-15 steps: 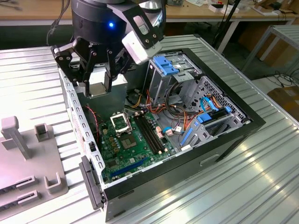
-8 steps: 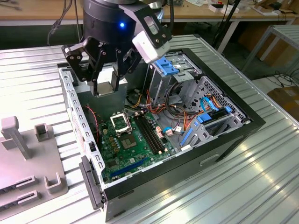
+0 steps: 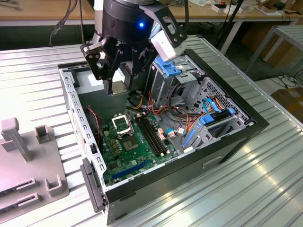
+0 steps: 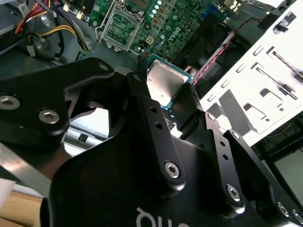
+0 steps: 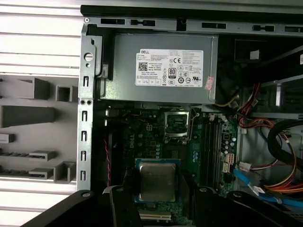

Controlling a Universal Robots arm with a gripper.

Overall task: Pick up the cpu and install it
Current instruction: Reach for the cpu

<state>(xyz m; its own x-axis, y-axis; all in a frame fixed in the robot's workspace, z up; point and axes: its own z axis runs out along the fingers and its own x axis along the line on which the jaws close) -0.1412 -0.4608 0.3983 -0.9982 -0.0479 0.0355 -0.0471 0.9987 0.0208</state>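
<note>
The cpu [image 5: 157,181] is a flat silver-grey square with a thin green rim, pinched by its edges between my two black fingers in both wrist views; the second wrist view shows its metal top [image 4: 163,85]. My gripper [image 3: 113,84] [image 4: 165,89] [image 5: 157,189] is shut on it and hangs above the open computer case, over the far end of the green motherboard [image 3: 137,142]. The silver socket frame [image 3: 122,124] [image 5: 177,124] [image 4: 124,21] lies below and a little ahead of the chip, with nothing in it.
A grey power supply [image 5: 161,66] fills the case's far end. Black memory slots [image 3: 152,135] run beside the socket. Coloured cables [image 3: 177,111] and blue drive brackets [image 3: 213,118] crowd the exterior view's right. A grey fixture [image 3: 28,156] sits on the table outside the case.
</note>
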